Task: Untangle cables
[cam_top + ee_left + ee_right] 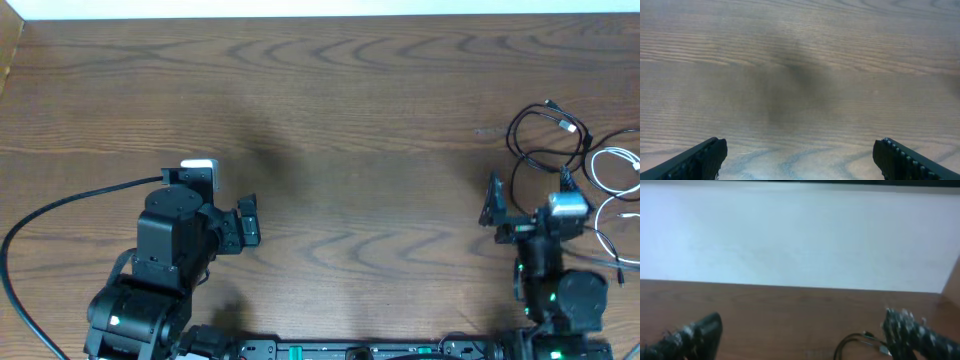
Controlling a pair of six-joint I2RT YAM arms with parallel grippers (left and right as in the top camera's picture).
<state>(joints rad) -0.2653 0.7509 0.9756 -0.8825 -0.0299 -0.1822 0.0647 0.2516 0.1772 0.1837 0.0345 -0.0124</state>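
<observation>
The cables lie in a loose heap at the table's right edge. A black cable (545,135) forms loops, and white cables (615,165) curl beside it and run down toward the right arm. My right gripper (530,192) is open just left of the heap and holds nothing. In the right wrist view the black cable (852,342) loops beside the right finger of my gripper (802,335). My left gripper (250,220) is open over bare wood far to the left. Only table shows between its fingers (800,157).
The left arm's thick black wire (60,205) sweeps over the table's front left. The wooden table (330,120) ends at a white wall (800,235) at the back. The arm bases stand along the front edge.
</observation>
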